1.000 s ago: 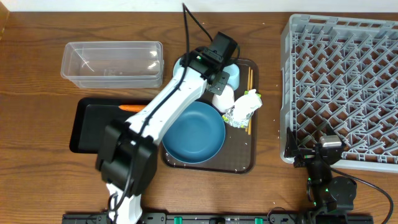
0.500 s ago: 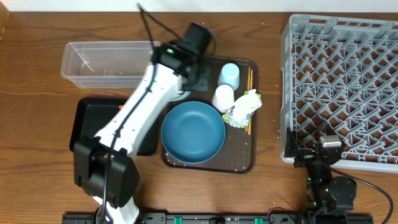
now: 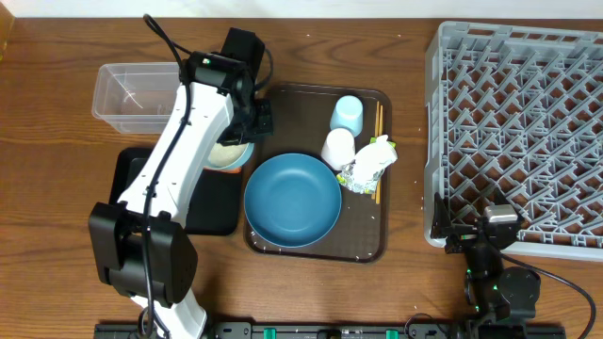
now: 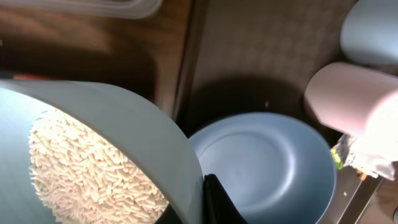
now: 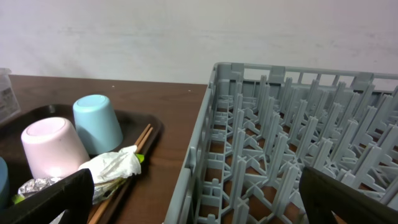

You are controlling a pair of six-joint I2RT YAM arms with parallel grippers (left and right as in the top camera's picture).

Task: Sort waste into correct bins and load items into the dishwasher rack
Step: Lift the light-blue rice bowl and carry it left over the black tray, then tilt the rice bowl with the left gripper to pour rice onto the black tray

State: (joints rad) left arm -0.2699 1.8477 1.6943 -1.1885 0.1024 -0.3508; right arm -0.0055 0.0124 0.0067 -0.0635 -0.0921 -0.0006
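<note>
small pale blue bowl [image 3: 229, 155]: held mouth-up, left of centre, just beside serving tray [image 3: 377, 252] | filled with white rice [image 4: 87, 168] | left gripper [image 3: 251, 127]: clamped on its rim | right gripper [image 3: 457, 235]: jaws spread apart, lower right | chopsticks [image 3: 379, 141]: laid top-to-bottom

Grey rack [image 3: 513, 113], dark blue bowl [image 3: 293, 201]

Table [image 3: 57, 273] — dark brown wood, grain running lengthwise, fills the overhead view. Plain white wall [image 5: 186, 31] rises behind its far edge, matte, unmarked. Light even and diffuse — faint sheen on the wood, shadows soft-edged.
</note>
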